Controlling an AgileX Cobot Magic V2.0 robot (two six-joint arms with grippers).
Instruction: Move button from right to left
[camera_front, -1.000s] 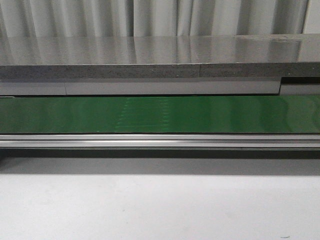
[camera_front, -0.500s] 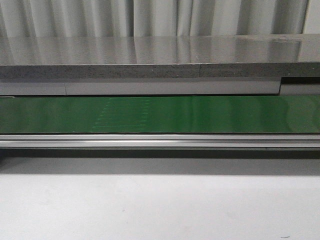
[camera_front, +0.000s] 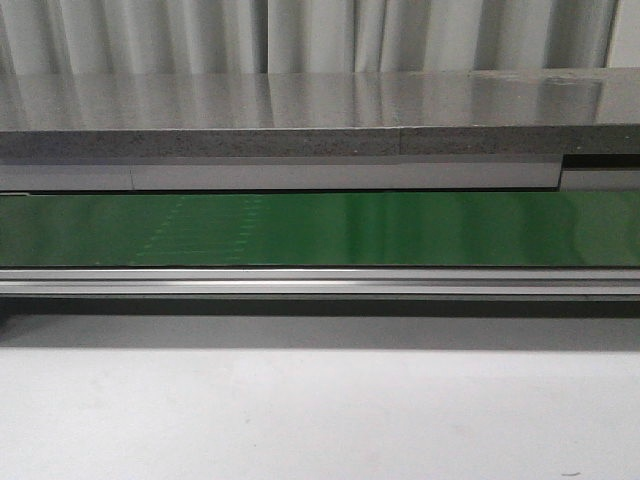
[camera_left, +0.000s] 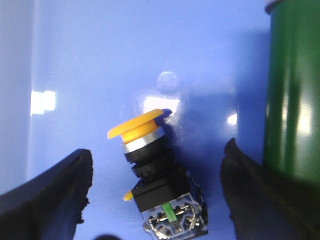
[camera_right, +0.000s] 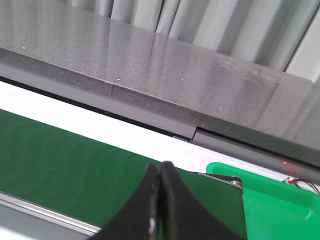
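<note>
The button (camera_left: 159, 177) lies on its side on a blue surface (camera_left: 100, 65) in the left wrist view, its yellow-orange cap (camera_left: 137, 125) pointing away from the fingers and its black body with a small green mark nearest them. My left gripper (camera_left: 157, 172) is open, its black fingers (camera_left: 47, 200) standing wide on either side of the button without touching it. In the right wrist view my right gripper (camera_right: 161, 172) is shut with nothing in it, hovering over the green belt (camera_right: 65, 160). Neither gripper nor the button shows in the front view.
A green conveyor belt (camera_front: 400, 228) runs across the front view behind a metal rail (camera_front: 320, 282), with a grey stone shelf (camera_front: 300, 110) above. A bright green bin (camera_right: 280, 205) sits past the belt's end. A green belt end (camera_left: 292, 95) rises beside the blue surface.
A faint light patch on the green belt has drifted leftward across the front view. Nothing else differs there.
</note>
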